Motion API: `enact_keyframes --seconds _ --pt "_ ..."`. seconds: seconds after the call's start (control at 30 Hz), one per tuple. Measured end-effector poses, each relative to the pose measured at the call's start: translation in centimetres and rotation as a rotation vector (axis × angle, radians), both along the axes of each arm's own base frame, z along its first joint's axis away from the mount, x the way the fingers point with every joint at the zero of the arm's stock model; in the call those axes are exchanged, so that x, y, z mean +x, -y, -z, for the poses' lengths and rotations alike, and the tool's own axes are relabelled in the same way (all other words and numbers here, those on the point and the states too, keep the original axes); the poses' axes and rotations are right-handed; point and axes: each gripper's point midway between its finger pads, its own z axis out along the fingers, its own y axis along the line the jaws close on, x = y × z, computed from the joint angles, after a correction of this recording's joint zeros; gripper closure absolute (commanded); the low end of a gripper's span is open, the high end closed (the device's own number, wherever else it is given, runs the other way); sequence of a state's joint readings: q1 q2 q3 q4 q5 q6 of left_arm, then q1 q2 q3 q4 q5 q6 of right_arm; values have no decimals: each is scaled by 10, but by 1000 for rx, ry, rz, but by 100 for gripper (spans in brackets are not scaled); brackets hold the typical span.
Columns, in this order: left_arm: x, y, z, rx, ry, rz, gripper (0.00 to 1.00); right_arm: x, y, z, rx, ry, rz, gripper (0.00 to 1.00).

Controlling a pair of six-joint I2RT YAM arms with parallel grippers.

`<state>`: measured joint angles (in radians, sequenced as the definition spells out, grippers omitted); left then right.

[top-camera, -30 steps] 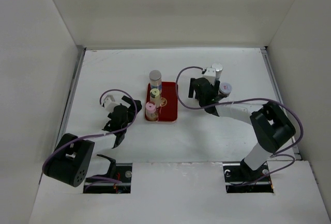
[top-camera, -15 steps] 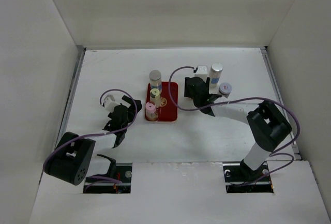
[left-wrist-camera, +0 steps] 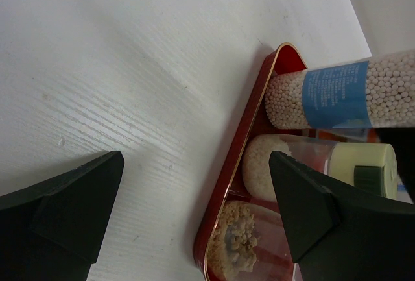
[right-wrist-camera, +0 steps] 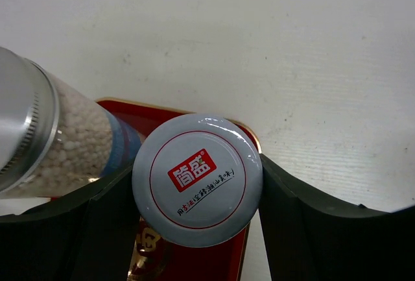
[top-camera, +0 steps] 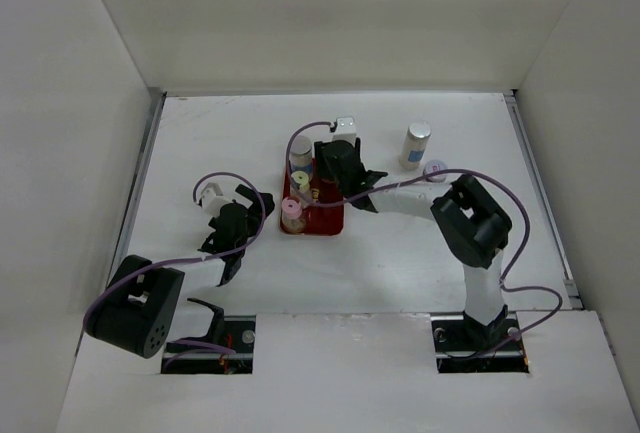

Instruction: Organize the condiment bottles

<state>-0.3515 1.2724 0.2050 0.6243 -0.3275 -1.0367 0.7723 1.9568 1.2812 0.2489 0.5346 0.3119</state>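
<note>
A flat red tray holds three condiment jars: a silver-capped one, a yellow-green-capped one and a pink-capped one. My right gripper is over the tray's far right part. In the right wrist view it is shut on a jar with a pale grey cap bearing a red logo, above the tray. My left gripper is open and empty just left of the tray. Two more jars stand on the table at the right, silver-capped and lilac-capped.
White walls enclose the table on the left, back and right. The tall blue-labelled jar stands close to the left of the held jar. The right arm's purple cable arcs in front of the two jars at the right.
My right arm has swung left from beside the two right-hand jars to over the tray, carrying the grey-capped jar. The left arm has not moved.
</note>
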Motion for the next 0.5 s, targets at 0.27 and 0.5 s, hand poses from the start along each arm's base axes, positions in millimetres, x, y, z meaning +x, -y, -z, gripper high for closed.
enact_keyframes --seconds 0.27,0.5 --pt "0 0 0 0 0 0 0 3 -6 4 17 -1 -6 21" --pt "0 -1 0 -1 0 -1 0 -5 3 -51 91 68 4 24"
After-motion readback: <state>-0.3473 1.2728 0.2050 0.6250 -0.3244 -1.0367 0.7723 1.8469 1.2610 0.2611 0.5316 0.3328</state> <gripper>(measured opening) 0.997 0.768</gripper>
